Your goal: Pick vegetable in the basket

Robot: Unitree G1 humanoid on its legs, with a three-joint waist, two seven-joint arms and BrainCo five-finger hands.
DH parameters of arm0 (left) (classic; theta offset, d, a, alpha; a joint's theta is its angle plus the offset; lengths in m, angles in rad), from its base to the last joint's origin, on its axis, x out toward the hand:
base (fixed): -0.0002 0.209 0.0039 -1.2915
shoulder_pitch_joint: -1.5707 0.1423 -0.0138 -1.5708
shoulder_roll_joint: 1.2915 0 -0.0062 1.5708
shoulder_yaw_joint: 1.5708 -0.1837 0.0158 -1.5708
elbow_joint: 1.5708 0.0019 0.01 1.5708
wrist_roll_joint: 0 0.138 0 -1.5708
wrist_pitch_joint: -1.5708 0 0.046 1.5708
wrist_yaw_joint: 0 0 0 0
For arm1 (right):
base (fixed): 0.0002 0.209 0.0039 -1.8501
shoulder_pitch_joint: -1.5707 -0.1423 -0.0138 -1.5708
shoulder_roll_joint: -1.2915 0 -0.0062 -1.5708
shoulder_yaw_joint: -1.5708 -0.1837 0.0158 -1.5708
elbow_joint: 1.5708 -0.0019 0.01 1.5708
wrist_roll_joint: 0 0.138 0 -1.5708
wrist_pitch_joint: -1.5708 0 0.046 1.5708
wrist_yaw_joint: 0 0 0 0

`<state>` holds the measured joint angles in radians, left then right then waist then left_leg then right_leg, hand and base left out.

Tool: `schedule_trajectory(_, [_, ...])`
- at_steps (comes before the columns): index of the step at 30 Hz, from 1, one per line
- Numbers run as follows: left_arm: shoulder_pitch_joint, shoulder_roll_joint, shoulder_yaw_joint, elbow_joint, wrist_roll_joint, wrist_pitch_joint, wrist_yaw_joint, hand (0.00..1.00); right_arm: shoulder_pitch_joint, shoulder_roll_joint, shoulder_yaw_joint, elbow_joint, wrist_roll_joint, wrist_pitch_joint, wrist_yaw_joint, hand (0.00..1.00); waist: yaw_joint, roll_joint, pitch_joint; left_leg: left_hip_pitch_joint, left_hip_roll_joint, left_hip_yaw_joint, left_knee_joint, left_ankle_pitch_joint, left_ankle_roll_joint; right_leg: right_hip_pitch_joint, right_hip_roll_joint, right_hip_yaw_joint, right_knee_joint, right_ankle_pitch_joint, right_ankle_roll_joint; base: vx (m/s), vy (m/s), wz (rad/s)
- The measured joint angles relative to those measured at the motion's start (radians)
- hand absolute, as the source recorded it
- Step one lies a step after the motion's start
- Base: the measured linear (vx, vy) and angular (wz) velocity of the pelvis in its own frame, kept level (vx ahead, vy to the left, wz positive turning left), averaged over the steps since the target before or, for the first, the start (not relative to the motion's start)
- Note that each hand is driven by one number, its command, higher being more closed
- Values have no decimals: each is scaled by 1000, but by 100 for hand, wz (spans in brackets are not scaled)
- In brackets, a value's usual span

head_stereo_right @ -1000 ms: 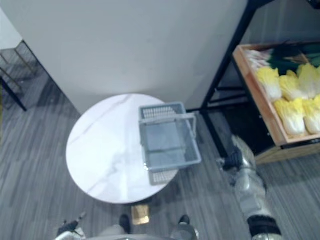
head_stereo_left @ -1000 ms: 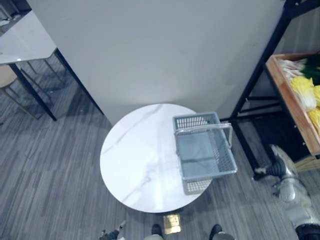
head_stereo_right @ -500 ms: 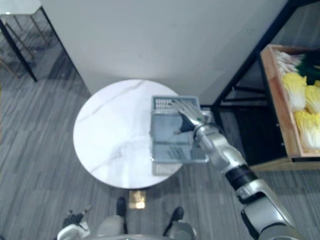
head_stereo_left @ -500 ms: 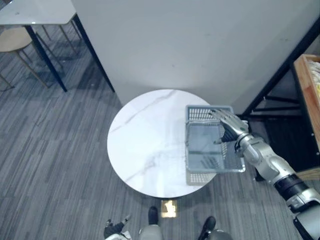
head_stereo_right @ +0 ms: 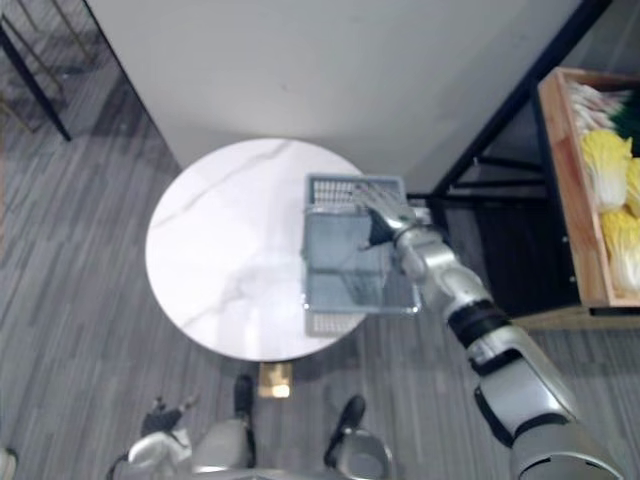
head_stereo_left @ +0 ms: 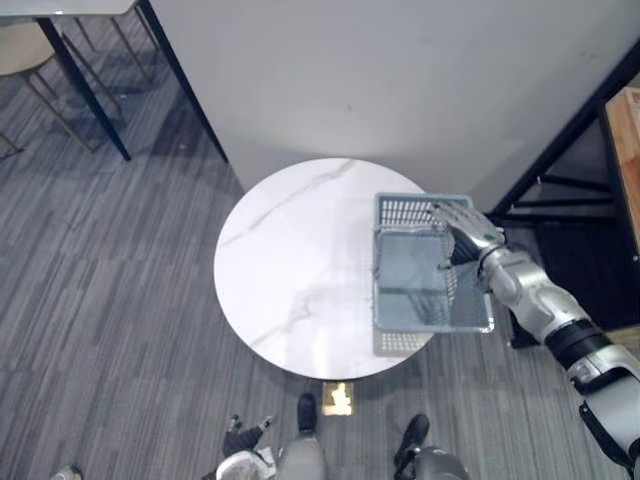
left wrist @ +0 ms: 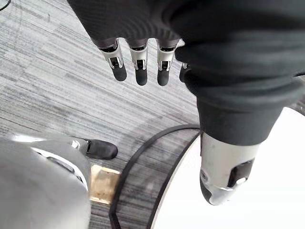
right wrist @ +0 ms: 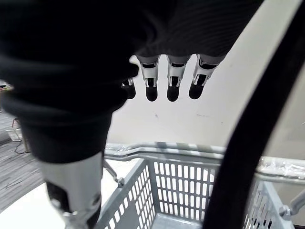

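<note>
Vegetables (head_stereo_right: 606,168): none in basket (head_stereo_left: 405,210); stock in crate (head_stereo_right: 562,190), far right. Right hand (head_stereo_left: 466,226) over basket's far right rim, fingers straight, empty. Left hand (left wrist: 138,67) low, fingers relaxed. Judged pre-pick; right hand's grip on basket's rim next.

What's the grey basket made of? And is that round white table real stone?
The basket looks like matte grey plastic: its walls are a moulded grid of small holes. Its handle looks like grey plastic with clear, shiny wrap on it, less surely. The round table is white with faint grey veins and a gloss: marble or a look-alike, I cannot tell which.
</note>
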<state>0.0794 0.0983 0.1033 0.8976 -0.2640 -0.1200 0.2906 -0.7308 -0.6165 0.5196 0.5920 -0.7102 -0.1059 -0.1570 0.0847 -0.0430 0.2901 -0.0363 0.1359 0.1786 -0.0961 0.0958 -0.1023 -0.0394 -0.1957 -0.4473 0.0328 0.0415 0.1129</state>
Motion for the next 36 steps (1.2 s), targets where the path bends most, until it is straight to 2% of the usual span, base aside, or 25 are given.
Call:
schedule_trajectory(4, [-19, 0, -1, -10, -6, -2, 2, 0, -59, -24, -3, 27, -1, 15, -13, 0, 1, 10, 34, -19, 0, -2, -3, 9, 3, -20, 1, 15, 2, 4, -2, -25, 3, 2])
schedule_trajectory(11, [-36, -3, -3, -28, -7, -3, 9, 0, -113, -30, -44, 97, -1, 47, -33, 0, 1, 20, 55, -49, 1, -3, 0, 16, 2, -49, 3, 17, 1, 10, -5, -5, 0, 0])
schedule_trajectory(15, [-40, -15, -30, -70, -9, -7, 9, 0, -150, -32, -44, 131, -1, 50, -35, 0, 0, 29, 61, -67, 0, -5, 0, 19, 2, -65, 3, 17, 1, 11, -5, 3, 1, 1])
schedule_trajectory(23, [-52, -19, -68, -101, -47, -23, 10, 0, -200, -33, -80, 206, -10, 64, -36, 0, 1, 63, 101, -95, -1, -25, 0, 28, 3, -81, 3, 4, 2, 11, -5, 14, 2, 7])
schedule_trajectory(30, [-57, -18, -69, -121, -48, -26, 15, 0, -213, -32, -81, 223, -11, 81, -36, 0, 4, 69, 104, -113, -3, -29, 0, 35, 1, -94, 0, 5, 2, 11, -5, 14, 5, 4])
schedule_trajectory(36, [-58, -20, -80, -140, -48, -33, 19, 0, -222, -30, -81, 272, -26, 85, -37, 0, 5, 95, 120, -121, -2, -34, 0, 40, 1, -97, 1, -2, 5, 11, -5, -5, 3, 3])
